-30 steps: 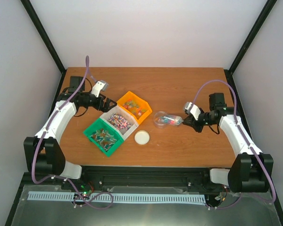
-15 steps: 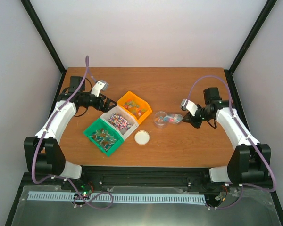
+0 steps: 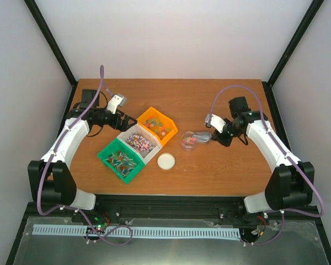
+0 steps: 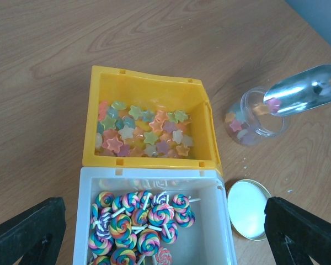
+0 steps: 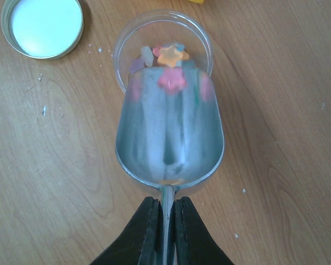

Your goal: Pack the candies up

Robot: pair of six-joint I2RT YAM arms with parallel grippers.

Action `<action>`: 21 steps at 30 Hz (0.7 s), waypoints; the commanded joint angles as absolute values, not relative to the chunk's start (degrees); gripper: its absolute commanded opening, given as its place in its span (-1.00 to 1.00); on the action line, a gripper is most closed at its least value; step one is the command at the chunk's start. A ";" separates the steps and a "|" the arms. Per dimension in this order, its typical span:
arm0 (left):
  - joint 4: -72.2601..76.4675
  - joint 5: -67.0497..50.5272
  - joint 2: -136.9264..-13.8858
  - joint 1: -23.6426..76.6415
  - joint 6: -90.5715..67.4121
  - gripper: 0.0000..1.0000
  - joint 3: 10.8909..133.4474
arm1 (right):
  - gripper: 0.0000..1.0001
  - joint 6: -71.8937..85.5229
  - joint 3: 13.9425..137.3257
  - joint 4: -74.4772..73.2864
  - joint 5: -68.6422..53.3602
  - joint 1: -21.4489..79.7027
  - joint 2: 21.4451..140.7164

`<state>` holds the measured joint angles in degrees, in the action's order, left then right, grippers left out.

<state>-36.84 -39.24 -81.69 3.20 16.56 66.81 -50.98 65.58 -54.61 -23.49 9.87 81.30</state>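
Observation:
Small star-shaped candies (image 4: 143, 132) in pastel colours fill the yellow bin (image 4: 149, 83). A few more candies (image 5: 172, 55) lie inside the clear jar (image 3: 188, 141), which stands open on the table. My right gripper (image 5: 165, 221) is shut on the handle of the silver scoop (image 5: 168, 132). The scoop's front lip hangs over the jar's mouth (image 5: 121, 49) with a pink star (image 5: 172, 81) at the lip. My left gripper (image 4: 165, 232) hovers open above the bins, holding nothing. From above, the left gripper (image 3: 121, 120) is beside the yellow bin (image 3: 157, 125).
A white bin (image 4: 209, 232) of swirl lollipops (image 4: 138, 221) sits against the yellow bin, and a green bin (image 3: 121, 159) follows in the row. The jar's round lid (image 3: 166, 161) lies flat near the bins. Small crumbs dot the wood near the lid (image 5: 42, 25).
My right gripper has turned a little with the scoop, keeping it over the jar. The left arm has not moved.

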 commanded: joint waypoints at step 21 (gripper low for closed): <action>-36.10 -33.94 -82.28 2.83 19.51 0.99 65.69 | -0.94 -43.90 75.77 -60.36 -18.29 14.95 81.07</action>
